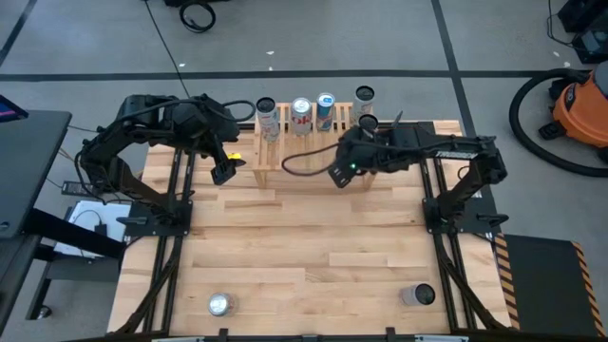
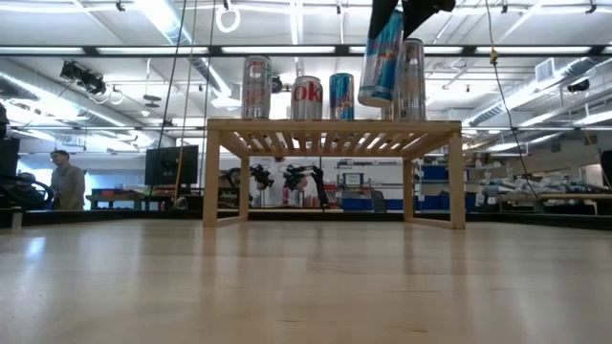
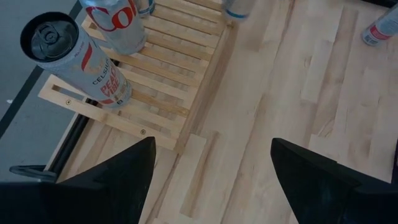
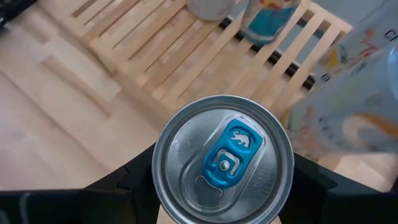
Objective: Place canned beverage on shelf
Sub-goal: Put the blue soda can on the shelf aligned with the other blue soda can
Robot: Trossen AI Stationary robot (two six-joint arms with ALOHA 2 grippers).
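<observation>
My right gripper (image 4: 222, 186) is shut on a blue canned beverage (image 2: 382, 59), whose silver top with a blue tab (image 4: 222, 158) faces the wrist camera. In the low view the can hangs tilted, higher than the top of the light wooden slatted shelf (image 2: 335, 129). From above, the gripper (image 1: 340, 174) covers the can over the shelf's near side. Several other cans (image 2: 306, 97) stand upright on the slats. My left gripper (image 1: 223, 169) hovers open beside the shelf's left end, with nothing between its fingers (image 3: 118, 180). My right gripper pinches the can between its two fingers, one on each side just under the top rim (image 4: 163, 163). It comes from above on a slant, at the can's upper end (image 2: 392, 21). The can is lifted clear and hangs tilted below the fingers.
A tall pale can (image 2: 412, 81) stands on the shelf's right part, close behind the held can. Two more cans (image 1: 220, 304) (image 1: 419, 295) sit near the table's front edge. Open wooden tabletop (image 1: 304, 237) lies between the shelf and them.
</observation>
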